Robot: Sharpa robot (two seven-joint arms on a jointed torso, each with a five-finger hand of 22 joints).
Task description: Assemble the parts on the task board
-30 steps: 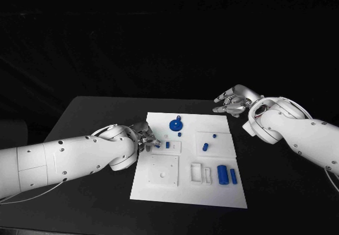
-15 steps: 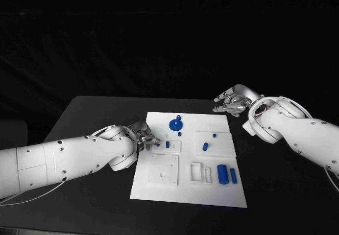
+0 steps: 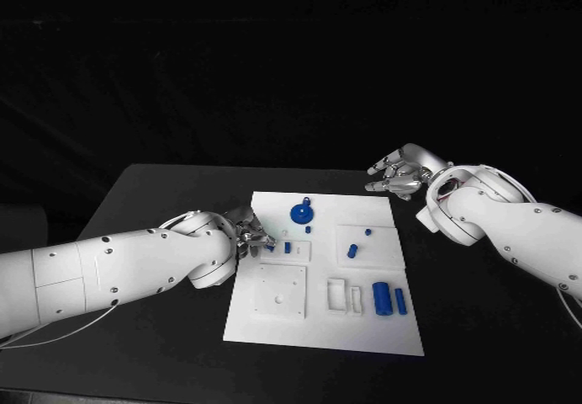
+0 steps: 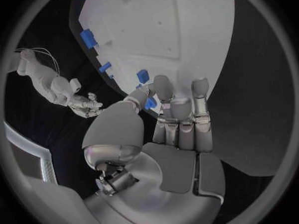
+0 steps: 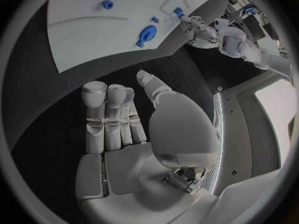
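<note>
Parts lie scattered over the white task board [image 3: 324,337] in the middle of our black table [image 3: 158,194]: a blue disc-shaped part [image 3: 301,213] near the board's far edge, a small blue peg [image 3: 351,250] towards its right edge, and two blue cylinders [image 3: 388,299] side by side near the right near corner. A small blue piece [image 3: 288,248] sits close to the board's left edge, just beside our left hand [image 3: 246,234]. In the left wrist view that hand's fingers [image 4: 181,109] are curled forward over the board with a blue part [image 4: 149,102] at the thumb tip; we cannot tell whether it is pinched. Our right hand [image 3: 398,177] hangs off the board's far right corner, fingers loosely spread, holding nothing.
</note>
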